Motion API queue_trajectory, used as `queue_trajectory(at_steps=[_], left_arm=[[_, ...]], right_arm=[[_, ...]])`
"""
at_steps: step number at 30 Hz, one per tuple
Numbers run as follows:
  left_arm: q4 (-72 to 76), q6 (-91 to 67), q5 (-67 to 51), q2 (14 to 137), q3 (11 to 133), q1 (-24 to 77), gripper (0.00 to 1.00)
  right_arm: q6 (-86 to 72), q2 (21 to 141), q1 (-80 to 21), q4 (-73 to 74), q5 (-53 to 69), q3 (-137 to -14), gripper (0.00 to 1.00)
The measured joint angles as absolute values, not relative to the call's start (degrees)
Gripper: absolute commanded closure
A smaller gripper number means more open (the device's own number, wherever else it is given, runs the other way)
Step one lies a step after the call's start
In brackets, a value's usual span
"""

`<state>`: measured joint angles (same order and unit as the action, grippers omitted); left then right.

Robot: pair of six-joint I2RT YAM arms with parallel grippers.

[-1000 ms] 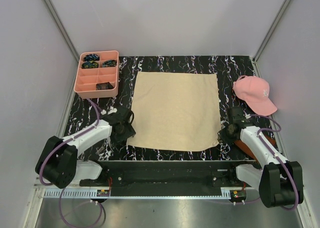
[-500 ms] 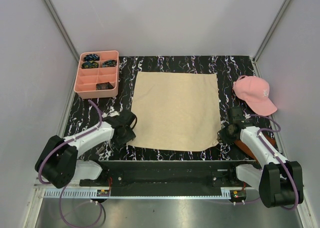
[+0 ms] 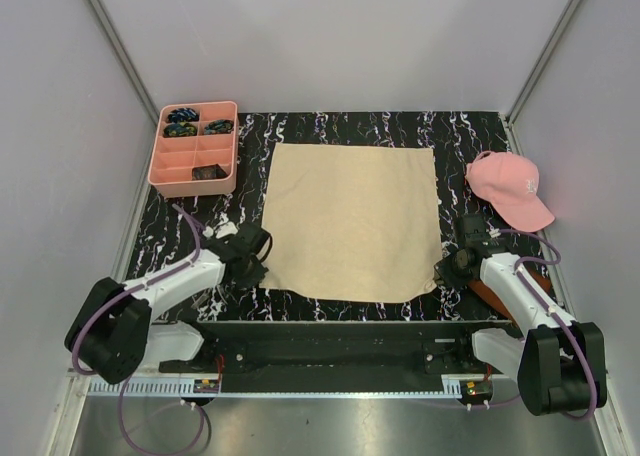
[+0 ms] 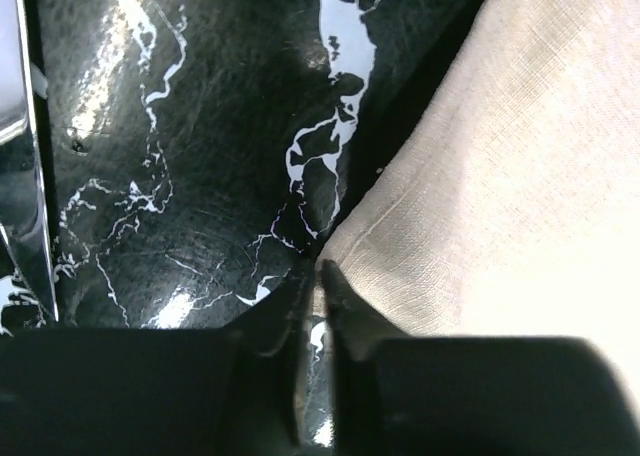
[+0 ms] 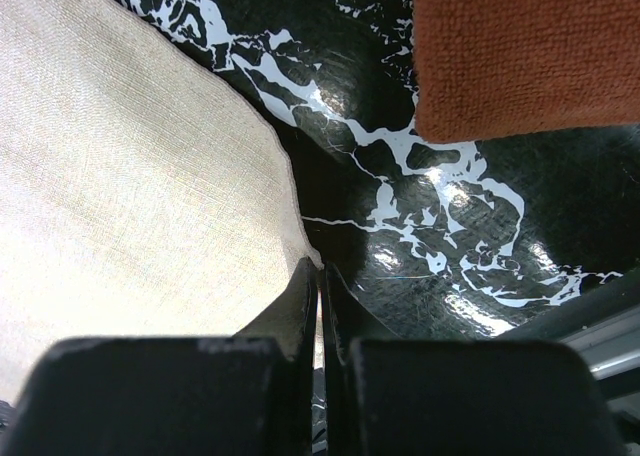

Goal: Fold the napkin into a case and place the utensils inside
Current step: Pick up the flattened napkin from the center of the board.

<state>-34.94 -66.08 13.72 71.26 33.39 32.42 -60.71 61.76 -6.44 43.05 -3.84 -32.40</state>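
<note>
The beige napkin lies spread flat on the black marbled table. My left gripper is low at its near-left corner. In the left wrist view its jaws are pinched almost together on that corner of the napkin. At the near-right corner my right gripper is shut, with the napkin's tip running in between its jaws. The utensils are partly in view by my left arm.
A pink compartment tray with small dark items stands at the back left. A pink cap lies at the right. A rust-brown cloth lies beside the right gripper. Grey walls close in both sides.
My left gripper slid toward the napkin's near-left corner and its jaws closed from wide open onto the corner. The right arm has not moved.
</note>
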Motion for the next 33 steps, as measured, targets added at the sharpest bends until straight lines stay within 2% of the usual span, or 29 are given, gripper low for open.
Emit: queue_trajectory(at_steps=[2,7,13,15,22,30,33], left_arm=[[-34.54,-65.89,13.76,70.30,32.84,32.42,1.00],[-34.59,-64.95,13.80,67.31,32.23,32.47,0.99],[-37.39,-63.44,13.82,66.22,32.29,32.62,0.60],[-39.33,-63.02,14.00,66.28,32.49,33.30,0.54],[-44.03,-63.26,16.73,70.59,37.65,38.72,0.54],[-45.32,-65.84,18.00,76.55,38.46,39.29,0.54],[-45.28,-66.26,18.57,77.08,38.70,39.38,0.57]], right_arm=[[-60.25,61.76,-6.44,42.92,-3.86,-32.40,1.00],[-59.33,61.28,-6.44,42.70,-3.81,-32.40,1.00],[-59.16,59.57,-6.44,42.68,-3.79,-32.40,1.00],[-59.16,59.37,-6.44,42.65,-3.79,-32.40,1.00],[-59.13,59.90,-6.44,42.15,-3.36,-32.40,1.00],[-58.54,60.60,-6.44,41.71,-3.29,-32.40,1.00],[-58.48,60.60,-6.44,41.69,-3.31,-32.40,1.00]])
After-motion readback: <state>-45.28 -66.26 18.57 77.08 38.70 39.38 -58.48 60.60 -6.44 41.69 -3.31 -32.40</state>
